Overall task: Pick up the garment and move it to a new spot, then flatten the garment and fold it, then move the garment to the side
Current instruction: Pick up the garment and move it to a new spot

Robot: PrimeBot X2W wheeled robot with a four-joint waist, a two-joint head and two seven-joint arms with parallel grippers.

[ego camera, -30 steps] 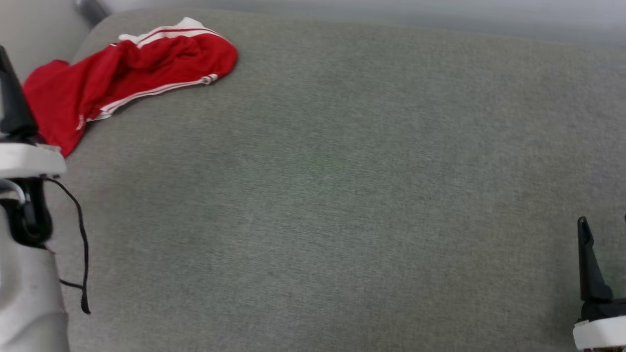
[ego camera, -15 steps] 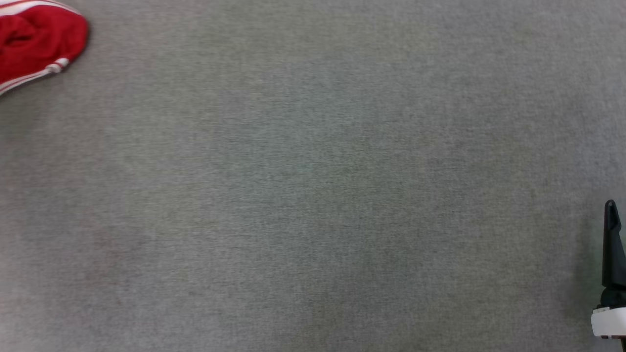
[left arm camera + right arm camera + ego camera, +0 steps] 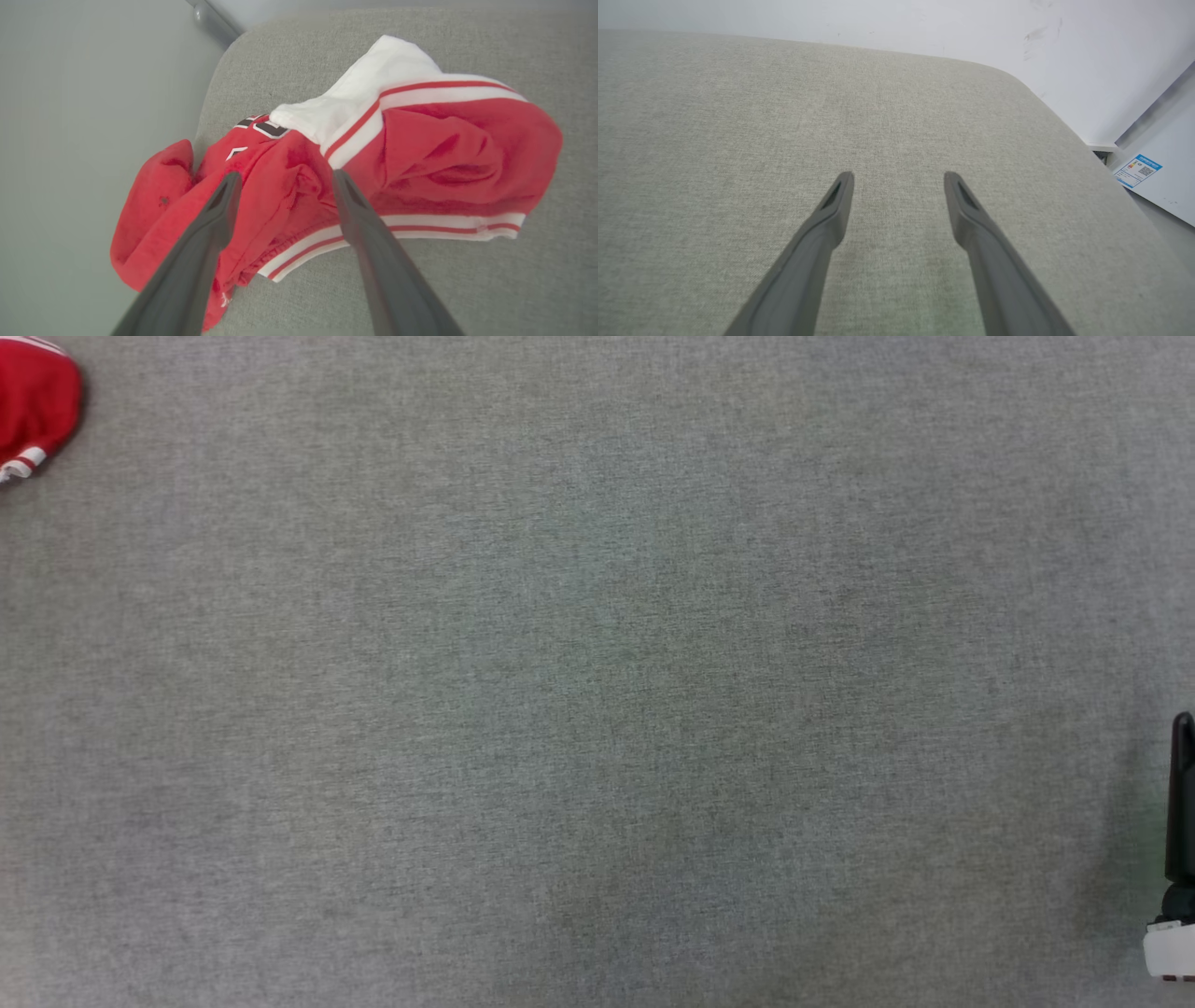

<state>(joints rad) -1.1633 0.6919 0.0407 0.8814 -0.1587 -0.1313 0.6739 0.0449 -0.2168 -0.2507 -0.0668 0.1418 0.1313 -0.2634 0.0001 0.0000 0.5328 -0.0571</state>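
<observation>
Left hand [image 3: 285, 179] spread over bunched garment [image 3: 444, 154]
Right hand [image 3: 899, 179] spread too. A shallow pinch could snag one layer, dragging it off the surface [image 3: 467, 289] edge.

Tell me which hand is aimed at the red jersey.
The left hand: its open fingers frame the crumpled red jersey, while the right hand points at bare grey fabric.

the head view's edges cut off most of the garment [image 3: 37, 401] and the right gripper [image 3: 1184, 784]. folds hide much of the garment's lettering [image 3: 261, 127].
</observation>
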